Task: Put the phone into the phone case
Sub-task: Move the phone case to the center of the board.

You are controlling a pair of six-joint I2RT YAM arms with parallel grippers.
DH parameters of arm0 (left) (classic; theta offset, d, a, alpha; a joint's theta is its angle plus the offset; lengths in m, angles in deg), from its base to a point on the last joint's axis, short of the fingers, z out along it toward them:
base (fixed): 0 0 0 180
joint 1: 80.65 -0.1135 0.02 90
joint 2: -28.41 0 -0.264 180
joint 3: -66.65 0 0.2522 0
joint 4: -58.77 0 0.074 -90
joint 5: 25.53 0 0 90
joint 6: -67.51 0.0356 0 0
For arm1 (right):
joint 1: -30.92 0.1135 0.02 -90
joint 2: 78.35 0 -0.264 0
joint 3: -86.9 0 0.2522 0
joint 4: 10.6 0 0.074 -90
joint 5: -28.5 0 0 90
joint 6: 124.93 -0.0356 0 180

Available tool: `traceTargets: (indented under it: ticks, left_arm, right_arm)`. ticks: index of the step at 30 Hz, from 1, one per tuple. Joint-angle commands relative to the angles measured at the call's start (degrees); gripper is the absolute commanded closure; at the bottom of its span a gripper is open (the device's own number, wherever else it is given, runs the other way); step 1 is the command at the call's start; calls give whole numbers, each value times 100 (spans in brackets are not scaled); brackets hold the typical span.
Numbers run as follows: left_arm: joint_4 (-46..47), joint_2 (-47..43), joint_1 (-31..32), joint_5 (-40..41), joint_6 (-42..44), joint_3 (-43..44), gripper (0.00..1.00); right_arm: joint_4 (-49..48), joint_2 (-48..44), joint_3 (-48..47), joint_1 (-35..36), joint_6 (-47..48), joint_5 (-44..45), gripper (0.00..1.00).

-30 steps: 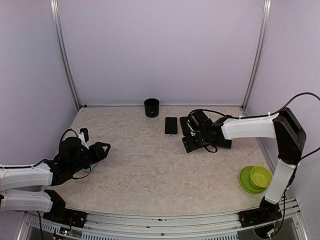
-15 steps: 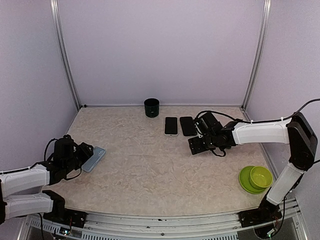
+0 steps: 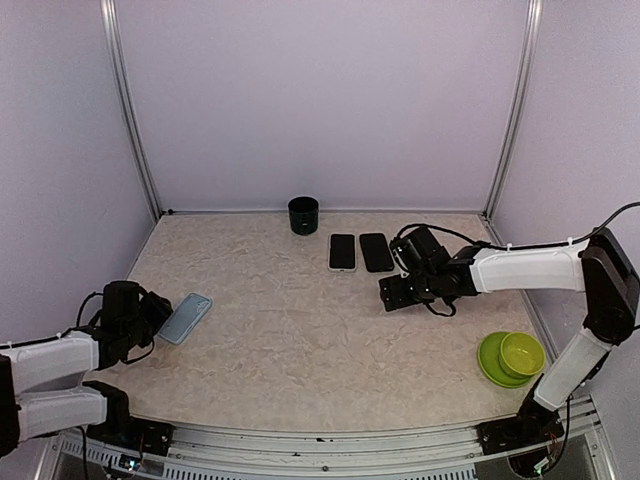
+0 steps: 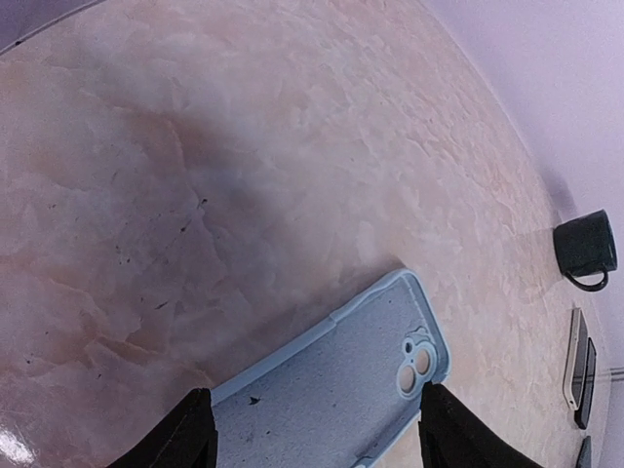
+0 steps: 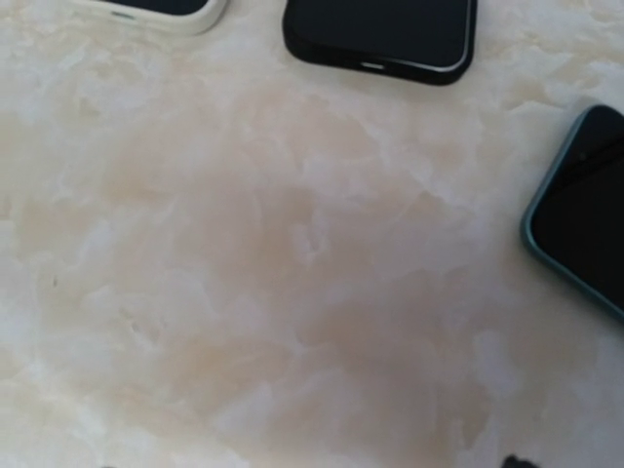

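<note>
The left arm has drawn back toward its near corner, and the light blue phone case (image 3: pixel 186 318) that was under it a second ago now lies bare on the table (image 3: pixel 290 340). The left gripper (image 4: pixel 312 411) stands wide with nothing in it, its fingers (image 4: pixel 190 434) on either side of the case's near end and clear of it.

The right arm has also pulled away, toward its own side. This uncovers the black phone (image 3: pixel 376 252), which lies flat just beside a white-rimmed phone (image 3: pixel 342 251) near the dark cup (image 3: pixel 303 215). The right gripper (image 3: pixel 392 293) hangs low over the table near the black phone, jaws spread and holding nothing.

The right wrist view shows a third, teal-edged slab (image 5: pixel 585 219) at its edge. It may be another phone, but too little of it shows to be sure.

For the task, phone and case lie well apart and neither is gripped, so the fitting looks not yet begun. One of them must likely be picked up and carried to the other.
</note>
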Motion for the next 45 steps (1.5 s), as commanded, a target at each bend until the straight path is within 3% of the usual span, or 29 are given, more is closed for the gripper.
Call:
traceTargets:
  ticks: [1, 22, 37, 45]
  left_arm:
    - [-89, 263, -72, 52, -68, -50, 30]
    - [6, 1006, -82, -175, -57, 143, 31]
    - [244, 219, 42, -955, -397, -412, 33]
    - [548, 352, 393, -979, -523, -560, 33]
  right_arm:
    - [-101, -165, 87, -32, -97, -33, 17]
    - [-22, -92, -36, -30, -2, 36, 17]
    - [-109, 88, -125, -33, -1, -30, 17]
    - [-96, 101, -160, -30, -1, -51, 17]
